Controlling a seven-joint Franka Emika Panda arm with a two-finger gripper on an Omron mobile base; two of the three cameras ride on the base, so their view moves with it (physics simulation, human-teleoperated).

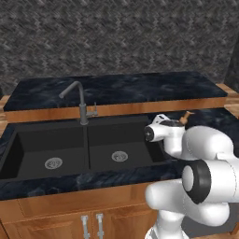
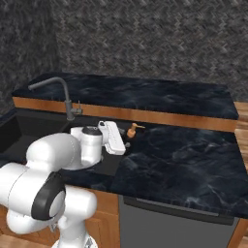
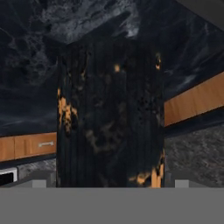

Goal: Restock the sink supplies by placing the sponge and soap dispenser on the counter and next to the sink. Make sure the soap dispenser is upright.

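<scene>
Glossy white arm point(image 1: 205, 154) — dark joints

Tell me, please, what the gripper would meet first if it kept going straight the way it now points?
Most likely the soap dispenser: its dark bottle is already held between the gripper's fingers beside the sink.

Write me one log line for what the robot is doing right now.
gripper: closed on soap dispenser | dispenser: held in gripper, right of sink | sponge: unseen

Rendered frames, dim and even; no cast shadows or glare. Coarse pixelated textures on wall point(image 1: 116, 37) and counter point(image 2: 184, 160). Hand view close-up soft, blurred.
</scene>
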